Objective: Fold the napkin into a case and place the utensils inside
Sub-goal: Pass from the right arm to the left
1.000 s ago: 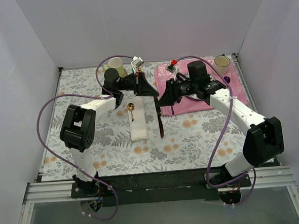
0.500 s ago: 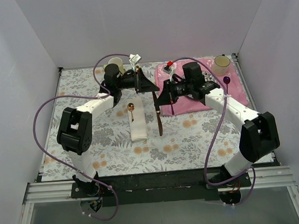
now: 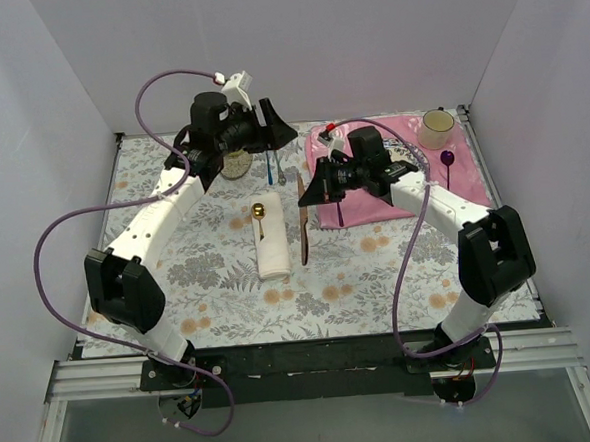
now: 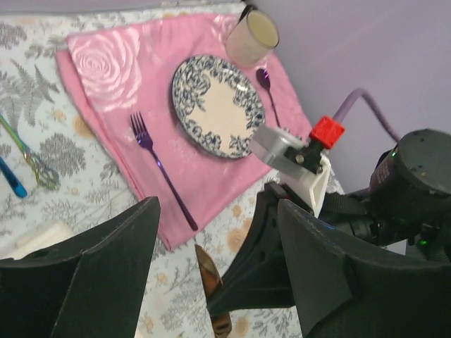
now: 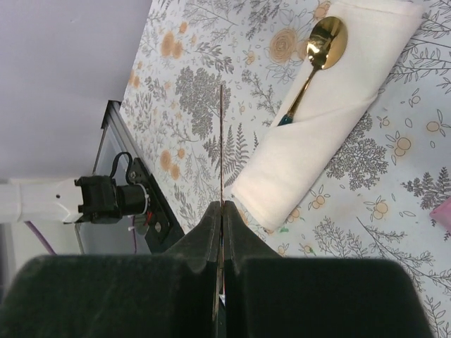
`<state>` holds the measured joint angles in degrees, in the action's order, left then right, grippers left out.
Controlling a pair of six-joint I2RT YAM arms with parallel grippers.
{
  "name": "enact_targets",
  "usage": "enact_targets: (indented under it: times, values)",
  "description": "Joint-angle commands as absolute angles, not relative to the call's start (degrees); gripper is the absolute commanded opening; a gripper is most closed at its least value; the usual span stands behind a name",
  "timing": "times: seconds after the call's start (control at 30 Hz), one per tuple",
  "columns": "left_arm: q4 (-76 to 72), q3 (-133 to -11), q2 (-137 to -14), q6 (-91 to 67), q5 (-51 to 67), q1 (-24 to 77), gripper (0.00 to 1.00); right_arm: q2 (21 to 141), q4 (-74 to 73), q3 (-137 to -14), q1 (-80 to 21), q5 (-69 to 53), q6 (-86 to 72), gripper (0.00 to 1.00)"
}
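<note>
The cream-white napkin [image 3: 272, 250] lies folded into a narrow case on the floral cloth. The gold-bowled, teal-handled spoon [image 3: 259, 211] is tucked into its far end, bowl sticking out. My right gripper [image 3: 311, 192] is shut on the copper knife [image 3: 303, 225], which hangs blade-up just right of the napkin. In the right wrist view the knife [image 5: 222, 141] shows edge-on between the closed fingers [image 5: 204, 232], with the napkin [image 5: 317, 134] and spoon [image 5: 325, 39] to its right. My left gripper [image 3: 274, 122] is raised near the back wall, open and empty. In its own view the knife [image 4: 210, 278] shows below its fingers [image 4: 99, 267].
A pink rose-printed placemat [image 3: 410, 134] at the back right carries a blue-patterned plate [image 4: 217, 104], a purple fork [image 4: 158, 169] and a purple spoon [image 3: 447, 160]. Cups stand at the back right [image 3: 437, 127] and back left [image 3: 234, 165]. A blue-handled spoon [image 3: 270, 168] lies beside the left cup.
The knife passed from my left gripper to my right: the right shut on it, the left opened and lifted away toward the back. The knife has shifted slightly left toward the napkin.
</note>
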<state>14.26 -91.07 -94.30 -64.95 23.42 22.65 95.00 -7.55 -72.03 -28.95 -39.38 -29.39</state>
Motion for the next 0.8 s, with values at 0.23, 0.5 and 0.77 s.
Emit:
enact_targets:
  times: [0.23, 0.5, 0.77]
  values:
    - [31.9, -93.2, -95.3, -65.0, 10.3, 28.1, 0.61, 97.7, -3.3, -78.6, -30.4, -37.6, -34.4, 0.01]
    - [32.5, -91.8, -96.4, -66.8, 10.2, 29.6, 0.55, 99.0, -3.1, -79.7, -30.4, -38.2, -34.6, 0.01]
    - [32.6, -90.5, -96.6, -68.4, 10.9, 30.1, 0.46, 100.0, -2.8, -80.3, -30.5, -38.3, -34.8, 0.01]
